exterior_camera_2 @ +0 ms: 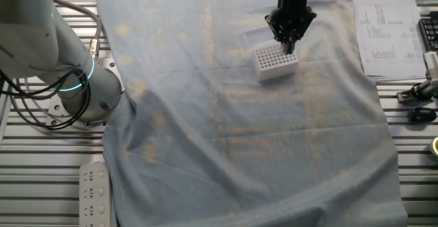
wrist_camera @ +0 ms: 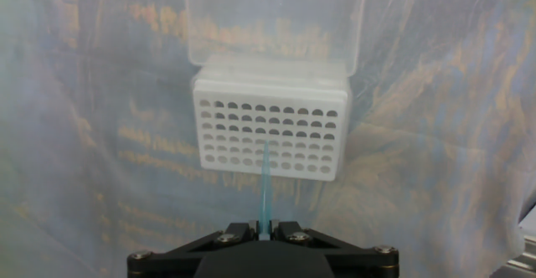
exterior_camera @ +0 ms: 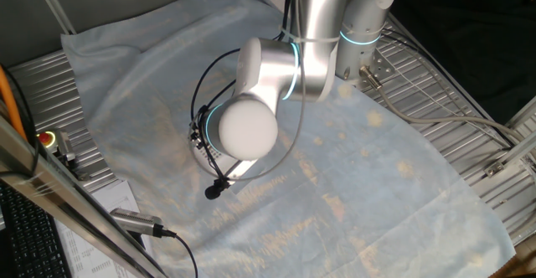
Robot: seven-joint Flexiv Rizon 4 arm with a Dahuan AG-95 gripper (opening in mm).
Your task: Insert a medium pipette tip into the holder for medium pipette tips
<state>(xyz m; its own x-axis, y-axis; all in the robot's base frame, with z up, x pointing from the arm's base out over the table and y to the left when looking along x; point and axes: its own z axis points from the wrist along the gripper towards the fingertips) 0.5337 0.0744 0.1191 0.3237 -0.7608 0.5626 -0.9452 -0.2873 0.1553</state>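
In the hand view my gripper (wrist_camera: 264,226) is shut on the medium pipette tip (wrist_camera: 265,186), a thin pale blue sliver that points away from the fingers. Its narrow end lies over the middle rows of the holder for medium pipette tips (wrist_camera: 270,131), a white rack with a grid of dark holes. I cannot tell whether the end is inside a hole. In the other fixed view the gripper (exterior_camera_2: 289,44) hangs directly over the holder (exterior_camera_2: 274,61). In the one fixed view the arm's wrist hides the gripper and most of the holder.
The holder's clear lid (wrist_camera: 275,20) stands open behind it. A wrinkled pale blue cloth (exterior_camera_2: 246,138) covers the table. A small black clip on a cable (exterior_camera: 215,189) hangs at the arm's wrist. Papers (exterior_camera_2: 389,29) lie at the table's side.
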